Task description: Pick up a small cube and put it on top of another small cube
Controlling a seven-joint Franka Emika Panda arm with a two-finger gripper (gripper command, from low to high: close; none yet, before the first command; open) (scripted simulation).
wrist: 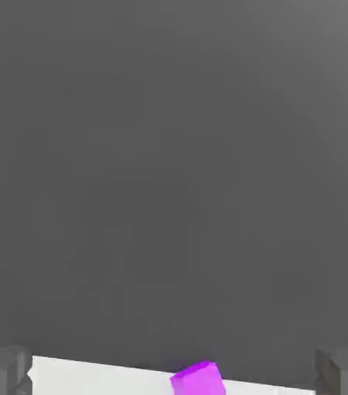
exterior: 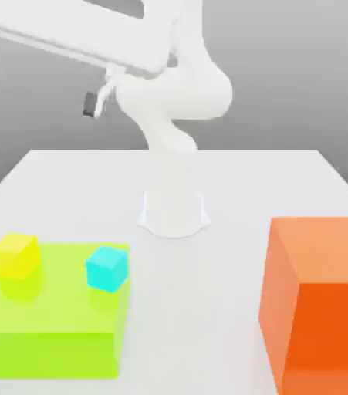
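Clearly, the cyan cube [exterior: 106, 269] and the yellow cube [exterior: 16, 256] sit apart on the flat green block [exterior: 52, 308], the yellow one toward the exterior view's left. A purple cube [wrist: 199, 379] shows near the table's edge in the hand view. High above, the gripper [exterior: 36, 91] has its jaws spread wide, holding nothing. Over at the exterior view's right, a big orange box [exterior: 328, 308] stands on the white table [exterior: 200, 308].

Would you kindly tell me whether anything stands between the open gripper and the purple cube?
Nothing visible does: in the hand view, only bare white surface shows around the purple cube, and no object lies between it and either finger of the gripper.
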